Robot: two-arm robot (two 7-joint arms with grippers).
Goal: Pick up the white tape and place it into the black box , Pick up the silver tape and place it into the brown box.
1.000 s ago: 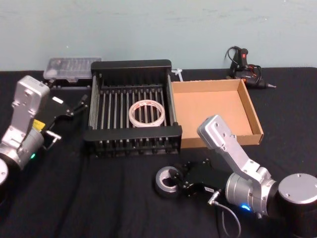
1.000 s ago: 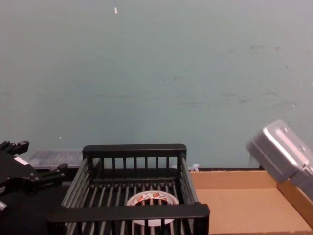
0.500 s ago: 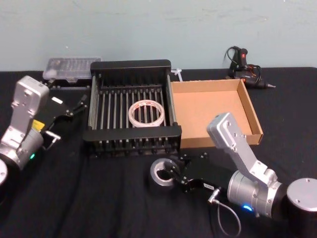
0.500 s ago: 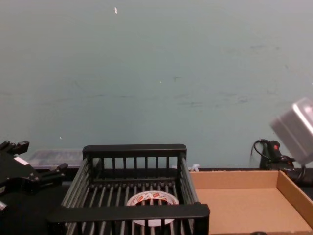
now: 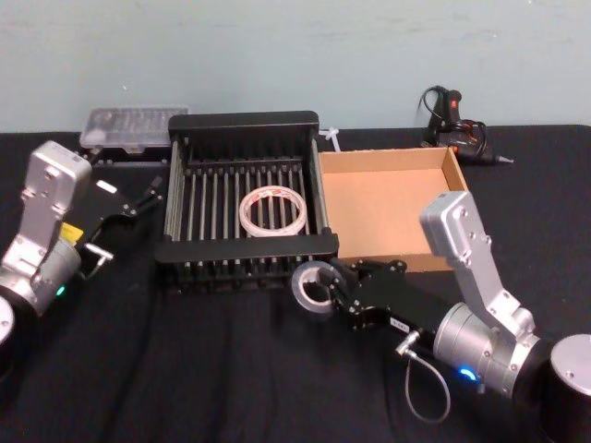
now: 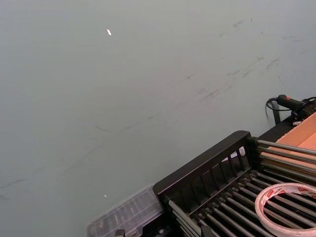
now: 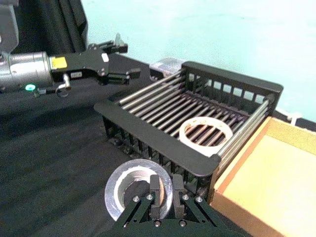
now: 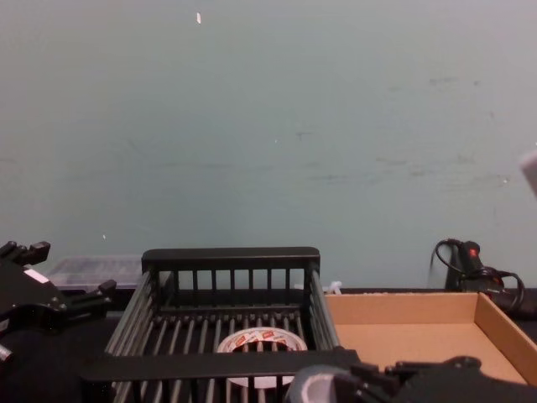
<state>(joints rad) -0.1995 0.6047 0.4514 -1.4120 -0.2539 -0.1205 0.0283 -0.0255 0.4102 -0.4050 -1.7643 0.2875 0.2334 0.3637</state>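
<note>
Silver tape (image 5: 312, 285) clamped in right gripper (image 5: 334, 293) fingers, raised before black box (image 5: 245, 246); left gripper (image 5: 148, 197) fingers apart.

— Where does the right gripper (image 5: 325, 293) sit?
— Just before the black box (image 5: 244, 247), clamping the silver tape (image 5: 310, 285). The white tape (image 5: 273, 211) lies in that box, beyond it.
— And the brown box (image 5: 392, 209)?
— Beyond and to its right, beside the black box.

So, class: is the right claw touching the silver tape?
Touching. The right wrist view shows the right claw pinching the wall of the silver tape between its fingers.
</note>
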